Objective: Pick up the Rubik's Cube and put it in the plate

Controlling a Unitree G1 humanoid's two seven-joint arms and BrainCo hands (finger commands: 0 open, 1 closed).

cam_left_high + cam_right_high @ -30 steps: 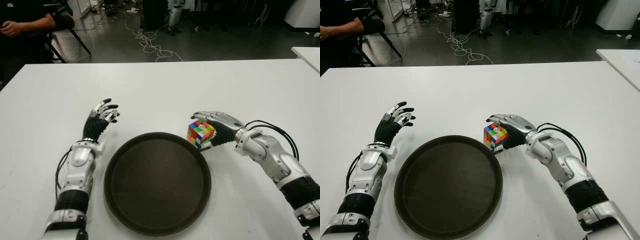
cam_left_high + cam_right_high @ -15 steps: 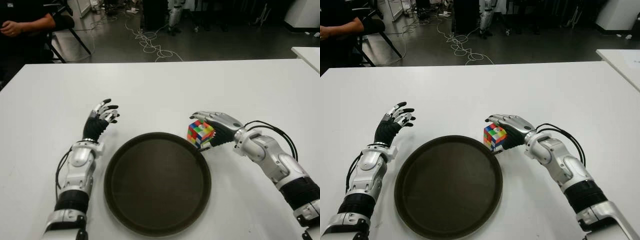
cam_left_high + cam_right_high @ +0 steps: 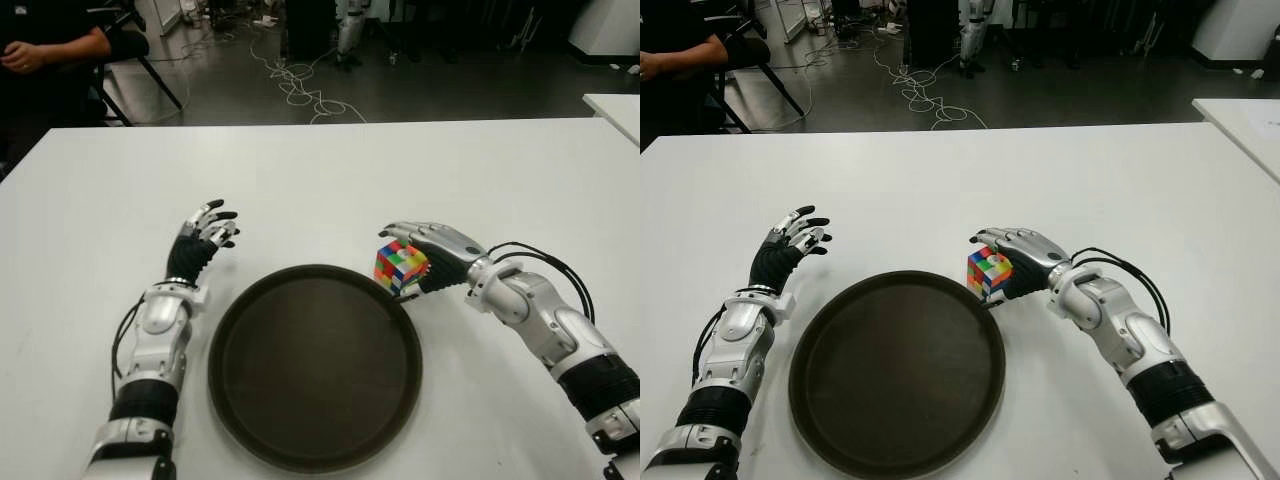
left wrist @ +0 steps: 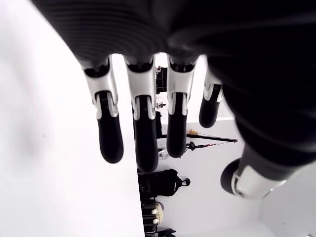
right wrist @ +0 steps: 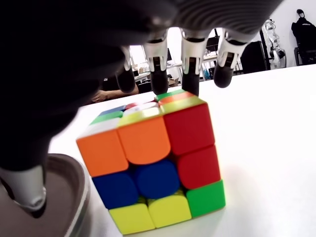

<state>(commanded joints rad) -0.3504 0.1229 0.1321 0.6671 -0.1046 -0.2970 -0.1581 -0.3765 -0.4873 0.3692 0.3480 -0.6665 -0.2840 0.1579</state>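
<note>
The Rubik's Cube (image 3: pixel 401 267) shows its many-coloured faces at the far right rim of the round dark plate (image 3: pixel 315 440). My right hand (image 3: pixel 425 262) is open around it from the right. The fingers (image 5: pixel 190 74) curl over the cube's (image 5: pixel 153 165) top far edge, and the thumb (image 5: pixel 27 195) comes down on the plate side. The cube is slightly tilted, resting on the white table (image 3: pixel 330 180) beside the rim. My left hand (image 3: pixel 205 232) shows to the left of the plate with its fingers (image 4: pixel 140 133) spread and nothing in them.
A person sits at the far left beyond the table (image 3: pixel 45 45). Cables (image 3: pixel 300 85) lie on the floor behind the table. A second white table corner (image 3: pixel 615 105) shows at the far right.
My right hand and forearm have barely moved; the cube stays at the plate's rim. The left hand has not moved.
</note>
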